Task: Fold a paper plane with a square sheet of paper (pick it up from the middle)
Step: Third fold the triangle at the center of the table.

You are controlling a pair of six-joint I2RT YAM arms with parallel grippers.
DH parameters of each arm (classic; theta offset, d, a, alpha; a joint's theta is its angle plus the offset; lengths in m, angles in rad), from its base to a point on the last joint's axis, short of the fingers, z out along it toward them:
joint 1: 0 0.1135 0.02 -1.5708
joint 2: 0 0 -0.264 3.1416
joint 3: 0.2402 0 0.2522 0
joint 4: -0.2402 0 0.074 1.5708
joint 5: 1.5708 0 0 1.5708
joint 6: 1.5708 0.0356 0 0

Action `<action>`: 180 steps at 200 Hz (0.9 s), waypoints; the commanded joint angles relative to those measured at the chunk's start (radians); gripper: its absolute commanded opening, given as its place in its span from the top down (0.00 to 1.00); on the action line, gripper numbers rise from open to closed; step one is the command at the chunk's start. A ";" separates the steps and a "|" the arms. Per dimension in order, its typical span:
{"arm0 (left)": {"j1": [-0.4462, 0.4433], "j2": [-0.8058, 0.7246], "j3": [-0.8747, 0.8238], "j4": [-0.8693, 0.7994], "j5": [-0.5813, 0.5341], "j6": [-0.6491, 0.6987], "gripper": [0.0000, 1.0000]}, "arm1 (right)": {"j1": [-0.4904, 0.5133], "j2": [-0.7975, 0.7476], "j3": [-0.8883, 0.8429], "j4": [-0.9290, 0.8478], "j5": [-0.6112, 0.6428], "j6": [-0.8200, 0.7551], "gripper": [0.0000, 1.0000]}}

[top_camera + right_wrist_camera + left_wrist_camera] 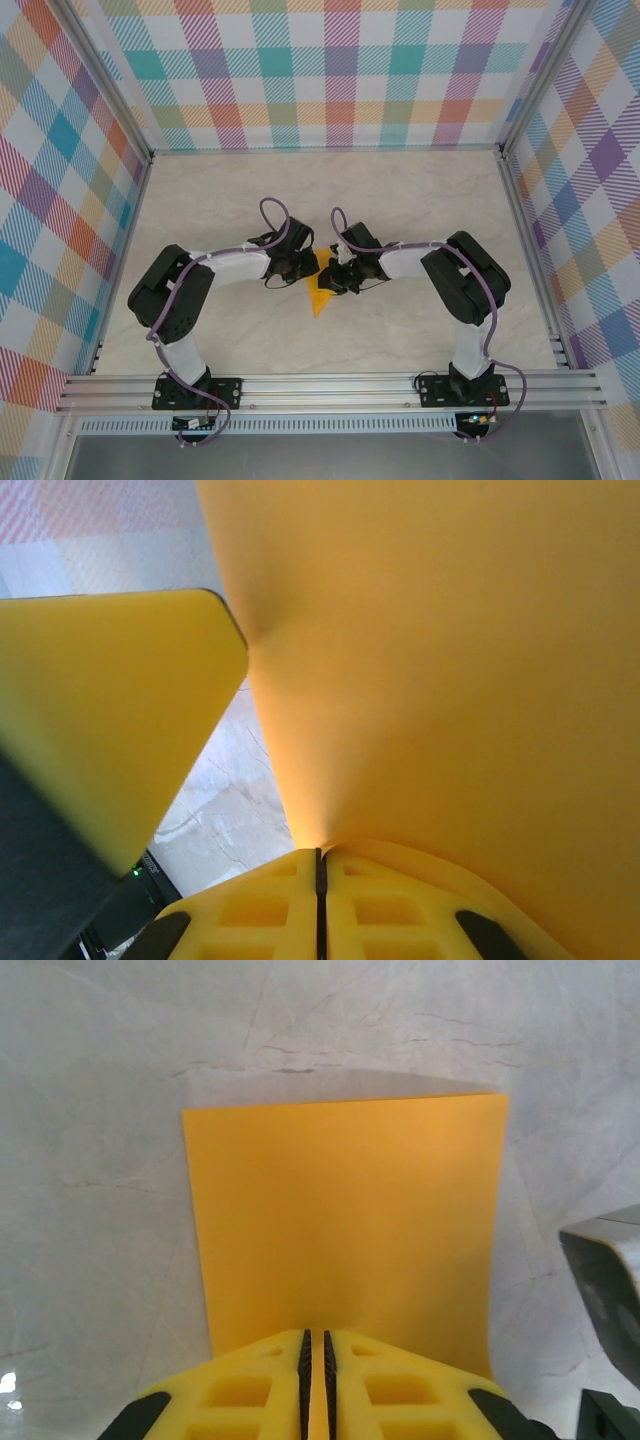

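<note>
Two hands on it right now, left hand still closing and right hand clamped tight on the square sheet of paper over the bench middle, so I'd guess the first fold's starting and next needs edges lined up gently.

orange sheet of paper, yellow-and-black left gripper, cream marbled table, pastel plaid walls

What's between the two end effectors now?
The thin orange paper sheet spans the gap between left end effector and right end effector, only the right one shut on it; top external view shows it.
</note>
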 commanded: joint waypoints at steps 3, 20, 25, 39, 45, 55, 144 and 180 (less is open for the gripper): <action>0.009 0.031 0.024 -0.057 -0.040 0.005 0.88 | 0.005 0.013 0.026 0.026 -0.005 -0.026 0.92; 0.010 0.040 0.028 -0.065 -0.037 0.005 0.92 | 0.006 0.013 0.028 0.027 -0.006 -0.026 0.92; 0.009 0.043 0.028 -0.065 -0.037 0.004 0.92 | 0.005 0.014 0.029 0.027 -0.006 -0.027 0.92; 0.009 0.044 0.026 -0.065 -0.033 0.005 0.94 | 0.005 0.015 0.029 0.031 -0.006 -0.028 0.92; 0.009 0.044 0.026 -0.066 -0.032 0.004 0.94 | 0.005 0.014 0.031 0.032 -0.008 -0.026 0.92; 0.010 0.045 0.027 -0.066 -0.030 0.006 0.95 | 0.005 0.016 0.032 0.032 -0.008 -0.028 0.92; 0.009 0.045 0.025 -0.060 -0.005 0.009 0.97 | 0.005 0.039 0.047 0.031 -0.012 -0.031 0.92; 0.009 0.043 0.025 -0.060 -0.003 0.010 0.98 | 0.005 0.048 0.052 0.023 -0.015 -0.038 0.92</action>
